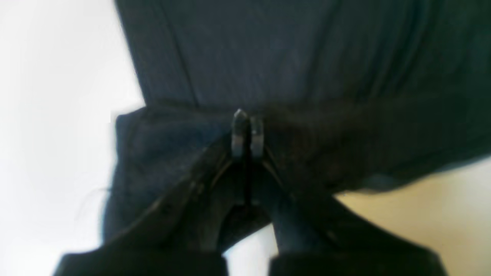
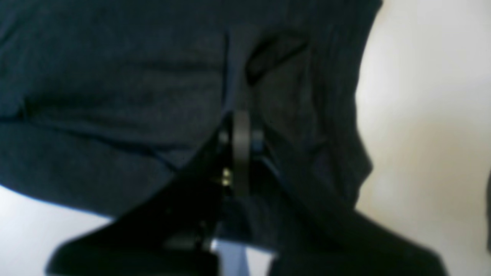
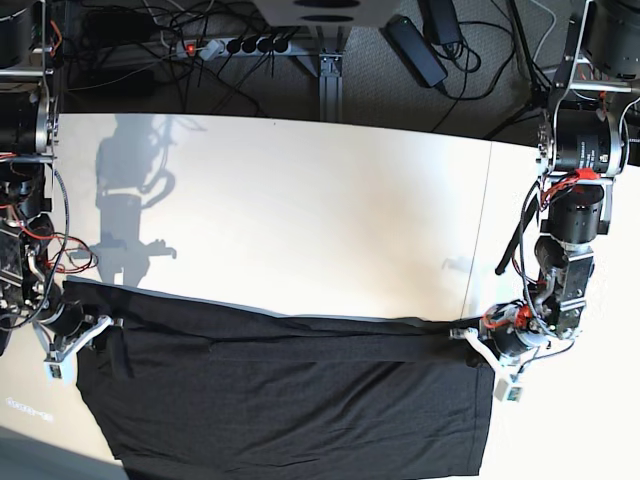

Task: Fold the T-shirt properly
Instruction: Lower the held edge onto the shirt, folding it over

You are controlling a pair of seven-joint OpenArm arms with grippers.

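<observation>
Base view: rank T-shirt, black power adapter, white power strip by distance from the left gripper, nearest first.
From the left gripper, on this view's right:
1. T-shirt: pinched in its jaws, spread toward the view's left.
2. Black power adapter: on the floor beyond the table, top right of centre.
3. White power strip: floor, top left of centre.

We count one T-shirt [image 3: 290, 400], a single dark garment spread across one white table [image 3: 300, 220]. We count two robot arms, one at each side, and so two grippers: the left gripper [image 3: 470, 338] and the right gripper [image 3: 105, 325]. On the floor beyond the table we count one power strip [image 3: 235, 45].
</observation>
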